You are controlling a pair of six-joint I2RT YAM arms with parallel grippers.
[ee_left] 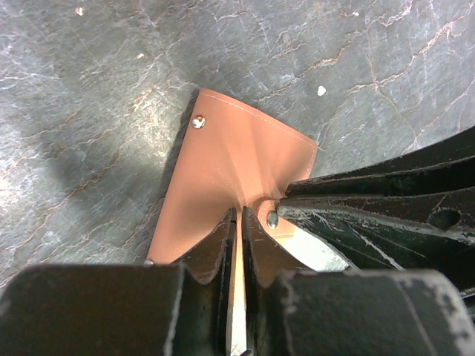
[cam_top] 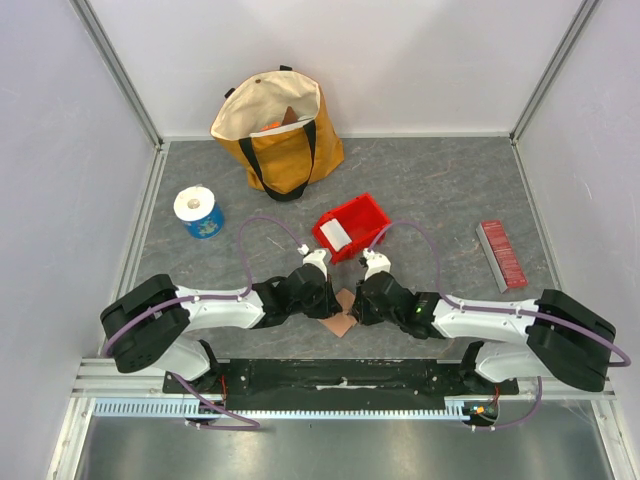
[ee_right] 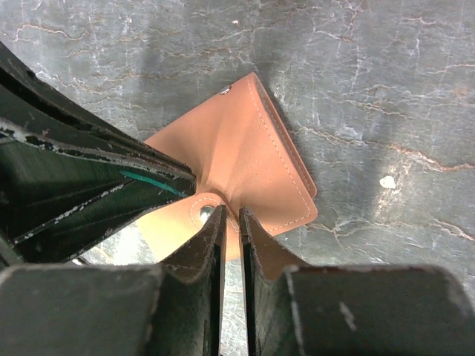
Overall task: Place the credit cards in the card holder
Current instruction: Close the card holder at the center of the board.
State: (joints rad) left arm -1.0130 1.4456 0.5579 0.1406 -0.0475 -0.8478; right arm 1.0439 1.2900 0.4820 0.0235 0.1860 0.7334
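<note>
card holder (ee_left: pixel 230 167) tight in left fingers (ee_left: pixel 211 256), right fingers (ee_right: pixel 199 256)

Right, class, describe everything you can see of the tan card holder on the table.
The card holder is tan-brown and leather-like, with pale stitching along its edges and metal snap studs. It lies on the grey table near the front edge, partly open and tented along a crease. The left tool and right tool, nearly shut, each seem to pinch a fold of it.

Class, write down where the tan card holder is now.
In the top external view, the card holder lies centrally between the left gripper and right gripper, on the red bin's near side.
</note>
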